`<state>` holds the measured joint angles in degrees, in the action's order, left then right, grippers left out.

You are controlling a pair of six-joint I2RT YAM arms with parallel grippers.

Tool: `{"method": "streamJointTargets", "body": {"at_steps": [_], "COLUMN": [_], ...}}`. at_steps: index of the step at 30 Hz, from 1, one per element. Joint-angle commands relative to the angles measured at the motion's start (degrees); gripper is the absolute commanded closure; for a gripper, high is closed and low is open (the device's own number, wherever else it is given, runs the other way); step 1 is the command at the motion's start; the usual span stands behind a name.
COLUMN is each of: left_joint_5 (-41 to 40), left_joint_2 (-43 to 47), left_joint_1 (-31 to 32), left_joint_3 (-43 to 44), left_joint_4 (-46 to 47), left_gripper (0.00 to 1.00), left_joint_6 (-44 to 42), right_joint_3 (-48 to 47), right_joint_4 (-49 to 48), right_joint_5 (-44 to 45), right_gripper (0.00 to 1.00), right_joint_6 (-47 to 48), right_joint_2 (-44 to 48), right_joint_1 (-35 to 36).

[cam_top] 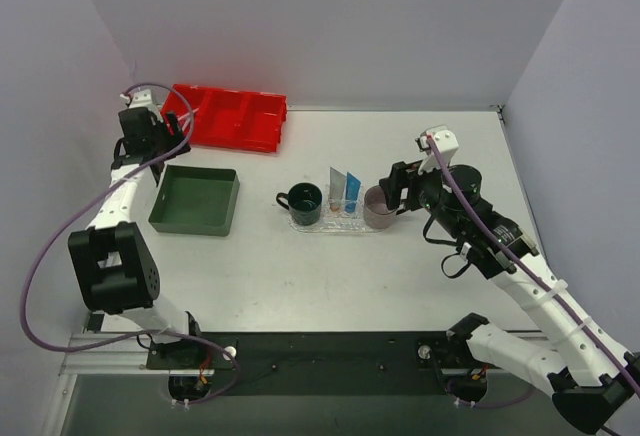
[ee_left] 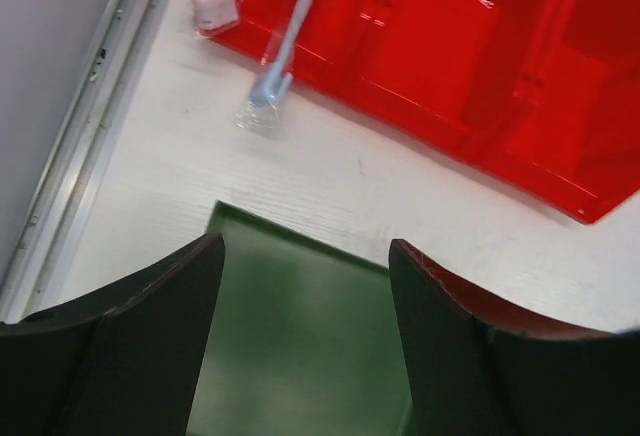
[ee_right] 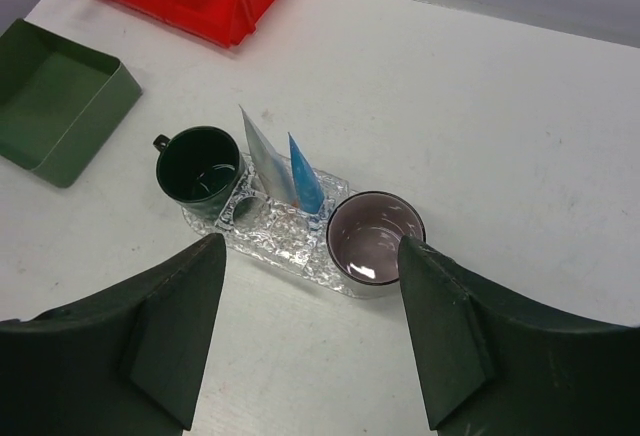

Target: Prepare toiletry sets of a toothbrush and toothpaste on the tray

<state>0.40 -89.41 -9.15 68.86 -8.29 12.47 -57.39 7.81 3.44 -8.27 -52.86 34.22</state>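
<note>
Your left gripper (ee_left: 305, 256) stands with its fingers well apart and nothing between them. It hangs over a corner of the dark green tray (ee_left: 300, 346), whose rim shows just ahead of the fingertips. Further ahead and to its left lie two toothbrushes in clear wrappers, crossed one over the other: the pink toothbrush (ee_left: 225, 1) and the blue toothbrush (ee_left: 283, 51). Both stick out over the edge of the red bin (ee_left: 450, 66) with their heads toward the gripper. The blue one's head end juts out above the table (ee_left: 400, 196), between the bin and the green tray. Neither touches the fingers.

Your right gripper (ee_right: 310, 251) is likewise spread and holds nothing. Just ahead of it and below lies the clear tray (ee_right: 290, 246), flat on the table. At the tray end off the left finger stands a dark green mug (ee_right: 200, 168), and at the end off the right finger a mauve mug (ee_right: 375, 236). Between the mugs two tubes stand on end, leaning. The white-grey toothpaste (ee_right: 262, 151) is nearer the green mug, and the blue toothpaste (ee_right: 305, 178) is just beside it on the mauve mug's side. The clear tray props them up. Seen from above, this gripper sits just beside the mauve mug, on the side away from the tubes. The toothbrushes lie well apart from it, far ahead and to its left.
</note>
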Motion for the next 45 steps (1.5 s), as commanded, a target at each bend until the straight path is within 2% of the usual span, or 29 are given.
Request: {"method": "streamJointTargets", "body": {"at_steps": [1, 8, 16, 21, 28, 31, 36, 40, 45], "left_joint_5": [-2.7, -1.4, -2.8, -4.6, -2.8, -3.2, -2.6, -2.4, -5.3], "left_joint_2": [-7.6, -20.5, -29.5, -32.8, -36.3, -37.1, -38.8, -39.4, -36.5], "left_joint_1": [-1.9, -2.1, -2.1, -1.9, -1.6, -1.4, -1.4, -1.1, 0.4], "left_joint_3": [8.8, 19.4, 28.1, 30.3, 33.9, 35.3, 37.2, 37.8, 34.2], "left_joint_4": [-2.9, -6.7, -9.3, -9.5, -9.7, -9.8, -10.2, -10.6, -10.1], "left_gripper": [0.23, 0.22, 0.22, 0.22, 0.24, 0.35, 0.41, 0.65, 0.74], "left_joint_6": [-4.2, -8.1, -10.5, -11.5, -11.9, -12.2, -12.1, -12.2, -14.5], "right_joint_3": [1.0, 1.0, 1.1, 1.0, 1.2, 1.3, 1.5, 1.4, 1.1], "right_joint_4": [0.0, 0.4, 0.4, 0.3, 0.2, 0.2, 0.2, 0.2, 0.5], "right_joint_5": [-2.8, -6.7, -9.4, -11.9, -11.9, -11.8, -11.8, -11.9, -12.4], "right_gripper": [0.36, 0.35, 0.37, 0.37, 0.38, 0.39, 0.39, 0.39, 0.39], "right_joint_6": [-0.9, -1.0, -0.6, -1.2, -1.0, -0.9, -0.8, -0.6, -0.5], "right_joint_2": [1.4, -0.4, -3.1, -4.8, -4.7, -5.0, -5.6, -6.5, -6.4], "right_joint_1": [-2.2, -5.7, -7.3, -8.8, -9.2, -9.4, -9.7, -10.0, -10.2]}}
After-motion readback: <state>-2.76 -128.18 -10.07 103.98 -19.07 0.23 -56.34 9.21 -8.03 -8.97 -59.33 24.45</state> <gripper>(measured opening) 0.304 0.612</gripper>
